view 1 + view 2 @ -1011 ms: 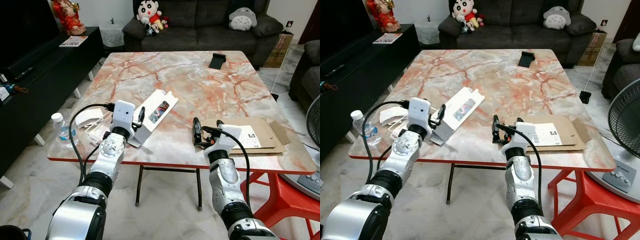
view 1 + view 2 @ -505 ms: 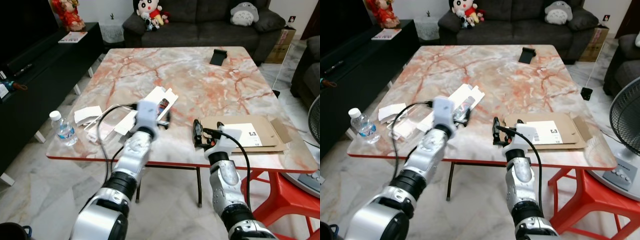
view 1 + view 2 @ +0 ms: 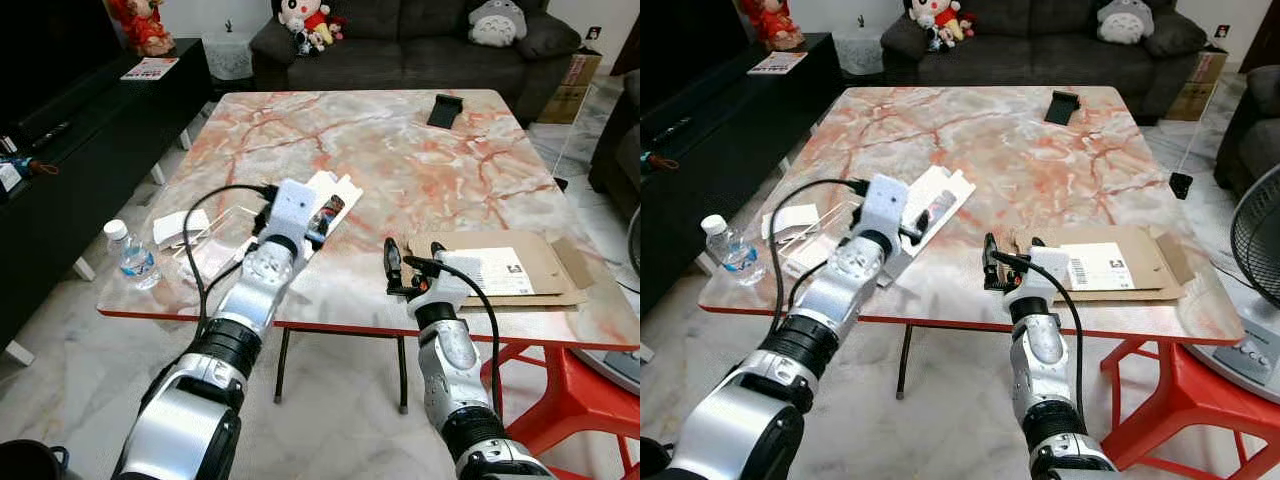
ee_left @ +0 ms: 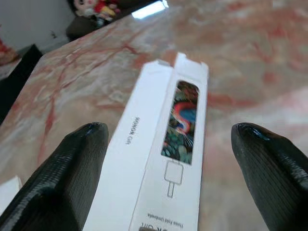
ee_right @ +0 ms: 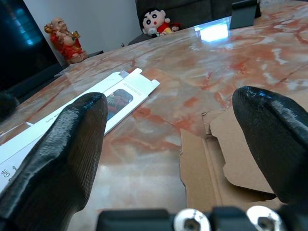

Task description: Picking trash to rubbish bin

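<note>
Reaching over the white umbrella box (image 3: 318, 215) at centre left of the head view: left gripper (image 4: 168, 159), fingers spread wide, box lying flat between and beyond them, not gripped. Compared with a second ago, left arm shifted slightly inward at the box; half a second ago blurred mid-swing, now still moving. Likely meaning: approach under way, closing on the box next.

Hovering low at the near table edge, lower centre: right gripper (image 3: 410, 270), much as a second ago, fingers parted and empty, just beside the flattened cardboard sheet (image 3: 500, 270) at lower right.

At lower left, near the table corner: water bottle (image 3: 128, 255) and white paper scraps (image 3: 180, 228), close beside the left arm's cable. At upper right, well apart: small black stand (image 3: 444, 110).

Wide bare marble beyond the box, open for lifting. Rubbish bin location not tellable. Sofa (image 3: 400, 40) along the top, black cabinet (image 3: 60, 110) at left.
</note>
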You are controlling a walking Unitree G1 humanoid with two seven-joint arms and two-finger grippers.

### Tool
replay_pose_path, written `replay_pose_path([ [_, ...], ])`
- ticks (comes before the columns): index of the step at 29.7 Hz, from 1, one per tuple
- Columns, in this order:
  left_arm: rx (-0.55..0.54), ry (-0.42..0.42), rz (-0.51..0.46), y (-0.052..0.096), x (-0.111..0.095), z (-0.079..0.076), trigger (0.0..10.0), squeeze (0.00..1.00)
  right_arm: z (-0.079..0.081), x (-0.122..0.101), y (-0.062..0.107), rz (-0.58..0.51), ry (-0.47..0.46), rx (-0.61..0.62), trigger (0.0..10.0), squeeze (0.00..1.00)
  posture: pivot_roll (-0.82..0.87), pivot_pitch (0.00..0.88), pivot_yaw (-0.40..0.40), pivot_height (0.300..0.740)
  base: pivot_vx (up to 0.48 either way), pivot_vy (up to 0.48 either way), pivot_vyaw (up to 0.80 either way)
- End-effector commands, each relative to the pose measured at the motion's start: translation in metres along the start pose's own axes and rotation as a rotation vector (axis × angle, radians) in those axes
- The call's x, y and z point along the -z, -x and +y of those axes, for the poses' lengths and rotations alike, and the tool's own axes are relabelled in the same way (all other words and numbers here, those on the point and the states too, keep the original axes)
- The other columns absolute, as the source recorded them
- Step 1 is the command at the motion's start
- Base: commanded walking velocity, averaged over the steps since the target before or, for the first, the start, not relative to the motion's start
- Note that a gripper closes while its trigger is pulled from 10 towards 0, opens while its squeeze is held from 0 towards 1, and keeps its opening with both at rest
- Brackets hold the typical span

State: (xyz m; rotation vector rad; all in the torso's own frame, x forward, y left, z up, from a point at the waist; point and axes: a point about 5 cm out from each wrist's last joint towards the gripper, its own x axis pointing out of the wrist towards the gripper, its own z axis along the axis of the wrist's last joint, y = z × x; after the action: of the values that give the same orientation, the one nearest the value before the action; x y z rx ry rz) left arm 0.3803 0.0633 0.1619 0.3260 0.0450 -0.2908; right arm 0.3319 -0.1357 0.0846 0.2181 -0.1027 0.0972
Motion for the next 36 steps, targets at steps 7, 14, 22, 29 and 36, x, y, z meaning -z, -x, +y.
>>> replay_pose_path([
  [7,0.058,-0.139,0.138,0.001,0.020,0.008,10.0,0.00,0.002,0.000,0.000,0.002,-0.010,-0.012,10.0,0.00,-0.12,0.010,0.051,0.740,0.000,0.000,0.00],
  [14,0.101,-0.123,0.184,0.001,0.027,0.008,10.0,0.00,0.003,0.000,0.000,0.006,-0.012,-0.017,10.0,0.00,-0.12,0.016,0.049,0.740,0.000,0.000,0.00],
  [22,0.141,-0.121,0.215,0.004,0.030,0.021,10.0,0.00,0.002,0.000,0.000,0.009,-0.011,-0.022,10.0,0.00,-0.11,0.019,0.047,0.740,0.000,0.000,0.00],
  [29,0.239,-0.103,0.204,0.013,0.025,0.038,10.0,0.00,0.002,0.000,-0.001,0.009,-0.012,-0.028,10.0,0.00,-0.10,0.019,0.044,0.740,0.000,0.000,0.00],
  [36,0.321,-0.022,0.149,0.016,0.012,0.034,10.0,0.00,0.000,-0.002,-0.002,0.006,-0.009,-0.024,10.0,0.00,-0.10,0.018,0.040,0.740,0.000,0.000,0.00],
])
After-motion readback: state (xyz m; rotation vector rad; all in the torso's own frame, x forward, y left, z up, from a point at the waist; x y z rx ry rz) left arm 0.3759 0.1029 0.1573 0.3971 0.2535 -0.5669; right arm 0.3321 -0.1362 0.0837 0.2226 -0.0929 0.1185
